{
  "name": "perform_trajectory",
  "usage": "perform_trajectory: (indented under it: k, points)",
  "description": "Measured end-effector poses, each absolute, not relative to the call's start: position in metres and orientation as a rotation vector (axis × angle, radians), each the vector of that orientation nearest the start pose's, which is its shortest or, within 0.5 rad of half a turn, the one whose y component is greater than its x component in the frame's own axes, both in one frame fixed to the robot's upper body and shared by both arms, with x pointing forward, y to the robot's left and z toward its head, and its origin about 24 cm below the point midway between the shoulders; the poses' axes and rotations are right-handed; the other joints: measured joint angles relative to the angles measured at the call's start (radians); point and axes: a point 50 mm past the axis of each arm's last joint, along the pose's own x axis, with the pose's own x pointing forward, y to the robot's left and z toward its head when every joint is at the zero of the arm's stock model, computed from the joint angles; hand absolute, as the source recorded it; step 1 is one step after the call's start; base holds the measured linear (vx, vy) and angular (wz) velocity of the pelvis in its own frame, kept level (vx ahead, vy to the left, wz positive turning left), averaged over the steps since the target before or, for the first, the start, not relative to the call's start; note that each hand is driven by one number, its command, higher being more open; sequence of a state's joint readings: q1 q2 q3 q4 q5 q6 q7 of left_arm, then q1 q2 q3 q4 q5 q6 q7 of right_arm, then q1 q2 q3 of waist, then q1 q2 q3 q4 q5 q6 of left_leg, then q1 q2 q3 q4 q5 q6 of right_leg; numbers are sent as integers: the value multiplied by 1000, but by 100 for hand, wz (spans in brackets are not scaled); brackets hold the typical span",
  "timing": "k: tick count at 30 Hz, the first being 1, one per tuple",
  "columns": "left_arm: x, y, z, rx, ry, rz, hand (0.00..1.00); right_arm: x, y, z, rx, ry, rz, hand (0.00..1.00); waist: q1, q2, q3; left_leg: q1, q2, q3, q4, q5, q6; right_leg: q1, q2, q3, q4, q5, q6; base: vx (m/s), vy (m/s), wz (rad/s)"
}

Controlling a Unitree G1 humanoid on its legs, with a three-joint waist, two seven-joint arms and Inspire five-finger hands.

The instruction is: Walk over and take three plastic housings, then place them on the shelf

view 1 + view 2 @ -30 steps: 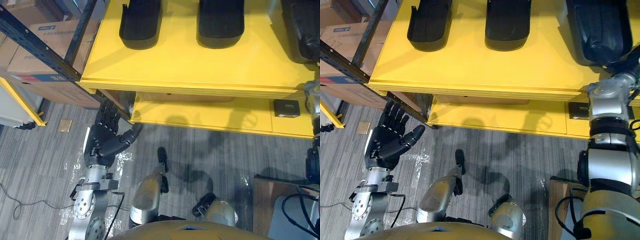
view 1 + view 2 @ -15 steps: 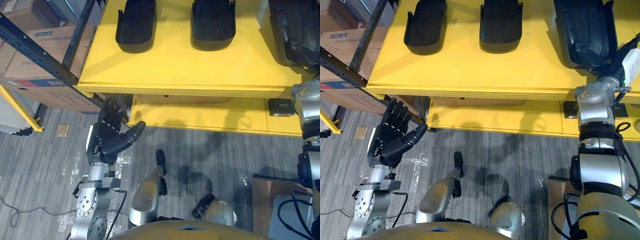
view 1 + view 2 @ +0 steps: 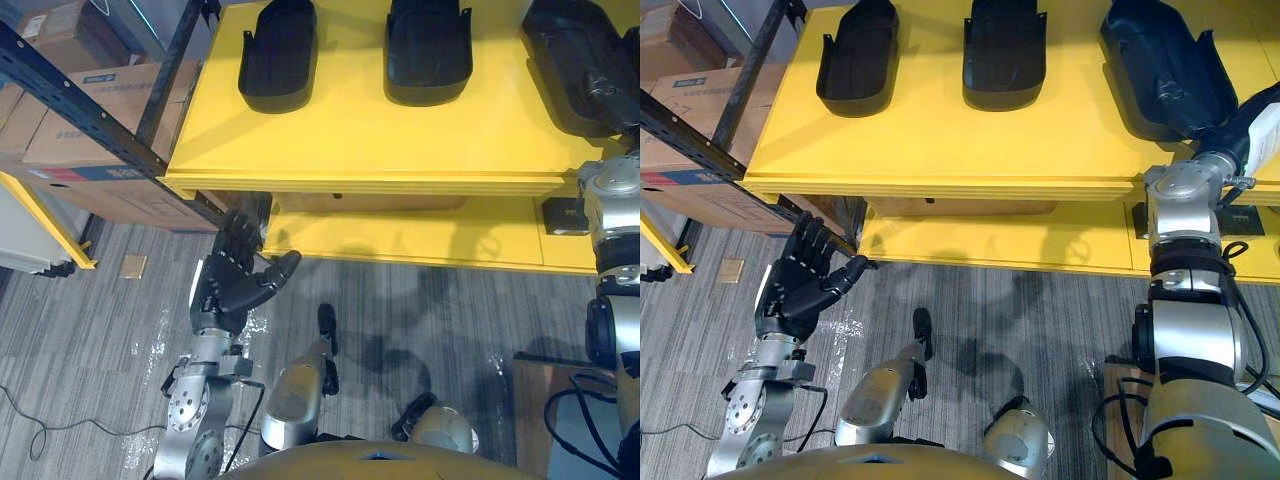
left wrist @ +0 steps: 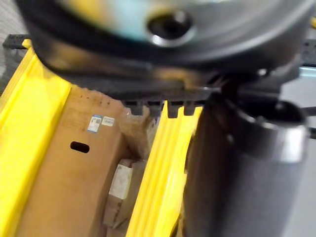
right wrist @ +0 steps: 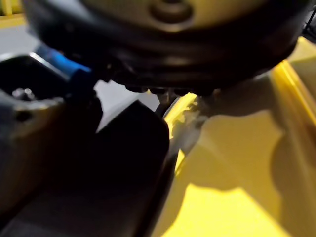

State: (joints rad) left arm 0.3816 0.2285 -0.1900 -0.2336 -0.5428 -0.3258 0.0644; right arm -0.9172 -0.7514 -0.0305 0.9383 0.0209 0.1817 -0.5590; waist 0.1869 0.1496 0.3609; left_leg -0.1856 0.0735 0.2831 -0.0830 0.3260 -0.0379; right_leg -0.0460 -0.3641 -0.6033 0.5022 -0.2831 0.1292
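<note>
Step in hand: settling the large black curved plastic housing [image 3: 1160, 65] on the right end of the flat yellow shelf top [image 3: 940, 130]. I judge this to be the last placement, since two housings already lie there.
Task's things: the small black scoop-shaped plastic housing on the left [image 3: 858, 55] and the matching black plastic housing in the middle [image 3: 1005, 50] lie well apart on the shelf top, apparently open side up. The large housing lies to their right, with its near end at my right hand.
Right hand [image 3: 612, 90]: sits at the near end of the large housing, touching it or just beside it. I cannot tell whether my fingers are curled on it or straight. My right wrist view gives a dark housing edge against yellow, but no clear fingers.
Left hand [image 3: 235, 285]: fingers straight, thumb spread, holding nothing. It hangs idle below the shelf's front edge, above the grey striped floor [image 3: 1040, 310].
Doing it well: I should make sure the large housing rests flat along its whole length before I move away. Then, with my fingers open, I should draw my hand straight back toward myself without dragging the housing.
Alignment: I should leave it roughly in row with the other two, and apart from the middle one.
Risk: its near end lies close to the front edge, so a snagged finger could pull it off.
</note>
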Motion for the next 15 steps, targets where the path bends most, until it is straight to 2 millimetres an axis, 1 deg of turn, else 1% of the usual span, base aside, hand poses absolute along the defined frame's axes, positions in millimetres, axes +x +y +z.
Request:
perform_trajectory:
  k: [8, 11, 13, 15]
  points:
    - [176, 170, 44, -384, -122, 21, 100, 347, -364, 205, -509, -29, -991, 100, -1, 4, 1, 0, -2, -4, 0, -5, -5, 0, -1, 0, 0, 1, 2, 0, -13, 0]
    - [178, 169, 45, -386, -129, 18, 100, 349, -361, 206, -508, -55, -976, 100, -3, 4, 2, 0, 0, -5, 0, -13, -14, -1, 1, 0, 0, 2, 4, 4, -38, -2]
    - [178, 169, 46, -389, -133, 17, 100, 350, -358, 206, -498, -75, -957, 100, -8, 4, 2, 2, 0, -3, 0, -16, -16, -1, 4, 1, 0, 6, 10, 9, -49, -3]
    - [179, 168, 46, -397, -136, 23, 100, 350, -355, 206, -479, -97, -933, 100, -17, 4, 2, 4, 0, -2, 0, -12, -11, 3, 7, 0, -2, 10, 10, 13, -40, 0]
